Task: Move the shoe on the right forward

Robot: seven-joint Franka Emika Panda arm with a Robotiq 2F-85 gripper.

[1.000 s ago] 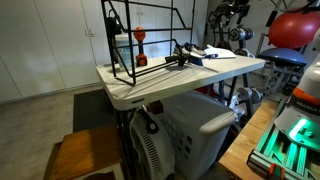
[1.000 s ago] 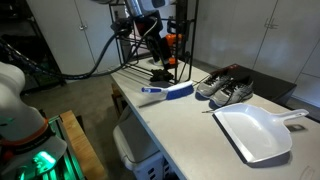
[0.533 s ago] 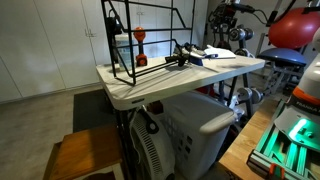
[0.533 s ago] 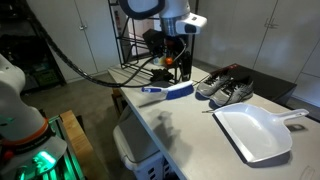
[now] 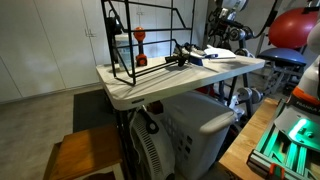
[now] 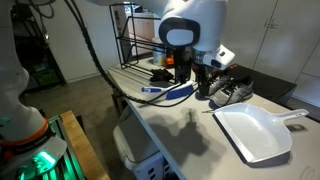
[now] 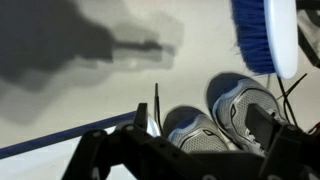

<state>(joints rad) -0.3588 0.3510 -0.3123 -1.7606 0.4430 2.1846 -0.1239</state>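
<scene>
Two small sneakers with dark uppers, grey mesh and bluish-white patches lie side by side on the white table (image 6: 175, 125). In the wrist view one shoe (image 7: 192, 132) is in the middle and the other shoe (image 7: 250, 103) is to its right. In an exterior view the pair (image 6: 237, 92) lies beyond the white dustpan. My gripper (image 6: 207, 88) hovers just above the shoes, partly hiding the nearer one. In the wrist view its fingers (image 7: 200, 122) are spread wide and hold nothing.
A blue brush (image 6: 170, 92) lies beside the shoes and also shows in the wrist view (image 7: 265, 35). A white dustpan (image 6: 255, 132) lies near the table's end. A tall black wire rack (image 5: 140, 40) and an orange-and-black item (image 5: 182, 55) stand further along the table.
The arm has swung from beside the wire rack across the table to just above the shoes. The shoes, brush and dustpan have not moved.
</scene>
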